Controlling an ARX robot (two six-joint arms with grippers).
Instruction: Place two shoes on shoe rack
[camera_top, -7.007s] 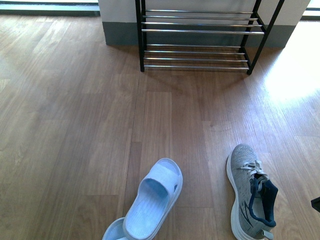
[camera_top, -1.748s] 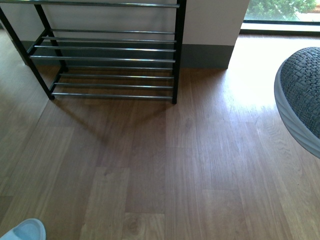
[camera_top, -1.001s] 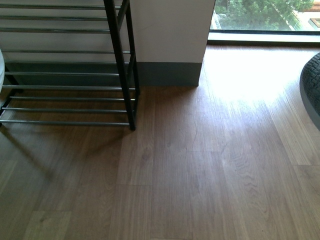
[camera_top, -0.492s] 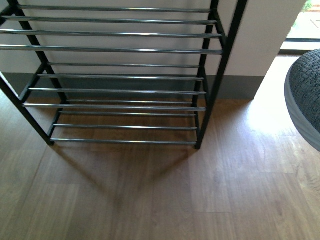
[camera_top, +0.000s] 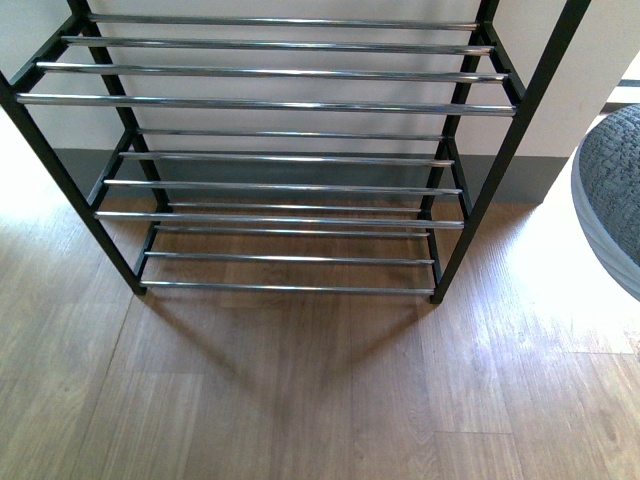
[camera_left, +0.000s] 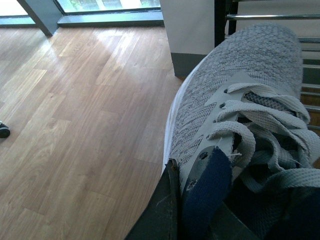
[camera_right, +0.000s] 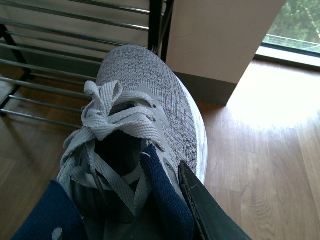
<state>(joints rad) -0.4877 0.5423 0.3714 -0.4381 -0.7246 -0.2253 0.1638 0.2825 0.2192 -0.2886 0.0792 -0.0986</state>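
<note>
So closest in, each arm has one of the grey knit sneakers. The left gripper (camera_left: 192, 217) is clamped on the collar of the left arm's sneaker (camera_left: 240, 90), with one dark finger (camera_left: 159, 210) flat against the outside by the navy lining. The right gripper (camera_right: 170, 222) has the right arm's sneaker (camera_right: 145, 85) pinched the same way, floppy laces on both. Both shoes are held up above the wood floor (camera_top: 300, 400), toes pointing toward the shoe rack (camera_top: 270, 103) but not on it. In the front view a grey toe with a white sole pokes in at the right edge, off to the side of the rack's right post. The rack is dead ahead: black frame, silver rods in tiers, backed against a white wall with grey skirting (camera_top: 540, 180). Past that there's a window (camera_right: 295, 25) with greenery outside.
</note>
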